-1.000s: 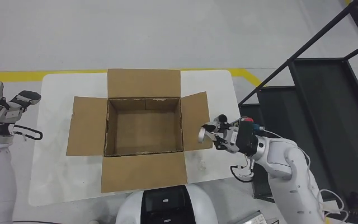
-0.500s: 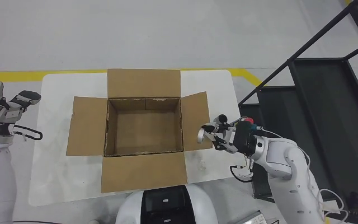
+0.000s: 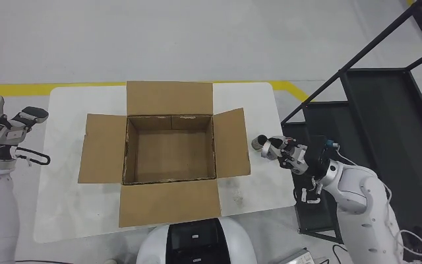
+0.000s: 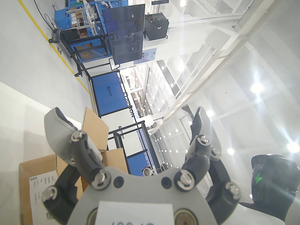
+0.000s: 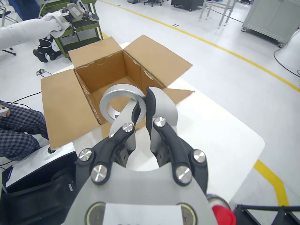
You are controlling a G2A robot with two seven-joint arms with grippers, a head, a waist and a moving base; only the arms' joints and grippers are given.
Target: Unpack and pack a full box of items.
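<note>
Cardboard box (image 3: 169, 98) empty, unpacking seemingly done; right end effector (image 5: 143, 105) grips metal ring (image 5: 105, 104) right of box; left end effector (image 4: 127, 115) spread open; repacking pending.

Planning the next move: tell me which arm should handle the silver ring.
Right. The right gripper is shut on the silver ring beside the open box; the left gripper is open and empty beyond the box's other side.

The ring (image 5: 121, 90) between the right fingers (image 5: 161, 105) is plain silver-grey. Those fingers are light grey with black pads, as are the left fingers (image 4: 57, 127). The box (image 3: 170, 99) beyond the right fingers is plain brown cardboard; the counter (image 3: 66, 198) under them is white. The floor (image 3: 198, 39) is pale grey with a yellow stripe (image 3: 66, 86).
</note>
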